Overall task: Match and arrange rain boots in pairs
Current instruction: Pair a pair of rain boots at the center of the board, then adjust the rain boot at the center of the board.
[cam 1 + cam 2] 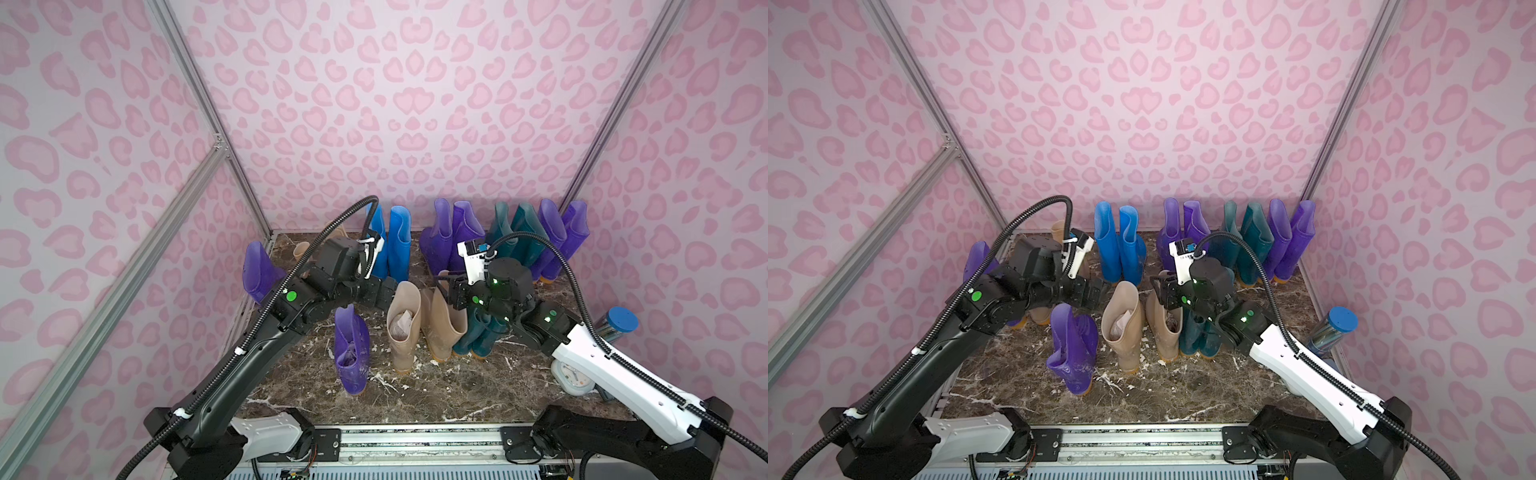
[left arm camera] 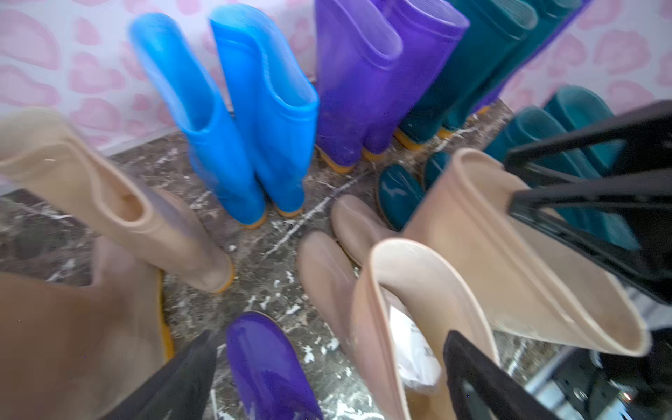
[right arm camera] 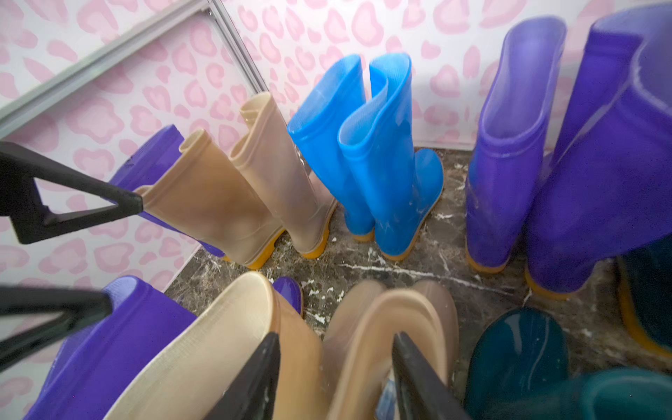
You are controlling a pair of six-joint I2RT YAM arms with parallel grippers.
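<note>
Nearest the front edge of the marble surface (image 1: 457,395): purple boot (image 1: 351,353), upright. Just behind it, mid-surface, beige pair (image 1: 401,332) side by side, teal pair (image 1: 478,338) just beside, toward the right edge. Spread wide and released, left gripper (image 2: 327,338) just beside one beige shaft. Parted astride the other beige rim, right gripper (image 3: 337,336) clamping nothing. At the back edge, blue pair (image 1: 395,245).

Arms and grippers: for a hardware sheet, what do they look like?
The left arm is mostly black, the right arm white with black joints. Both carry green lights, ribbed black cables, white wrist camera mounts. The left gripper and right gripper have black triangular fingers.
</note>
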